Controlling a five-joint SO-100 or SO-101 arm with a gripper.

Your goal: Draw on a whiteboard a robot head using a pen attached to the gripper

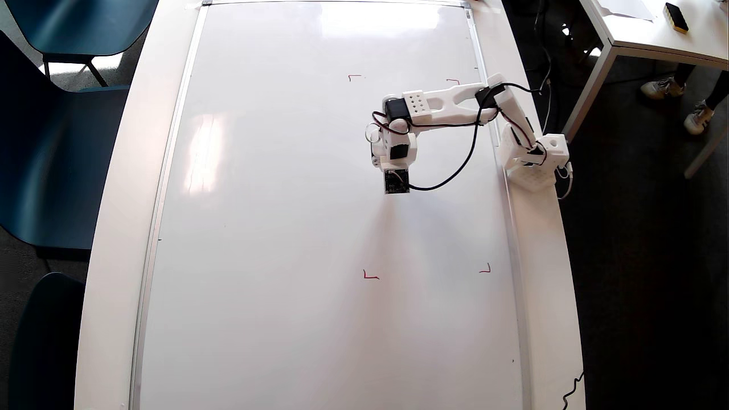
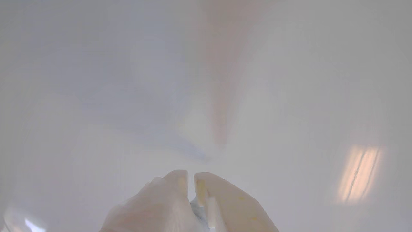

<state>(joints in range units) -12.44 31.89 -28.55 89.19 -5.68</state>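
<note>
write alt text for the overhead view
A small white robot arm reaches from the right edge over a large whiteboard, its gripper pointing down. Four small red corner marks show; no drawing is visible.

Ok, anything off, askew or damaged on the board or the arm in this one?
Nothing stands out. The whiteboard is clean except for its red corner marks, with no blue line yet. The gripper shows nearly closed jaws in the wrist view, pointing at the board; the pen isn't clearly visible.
</note>
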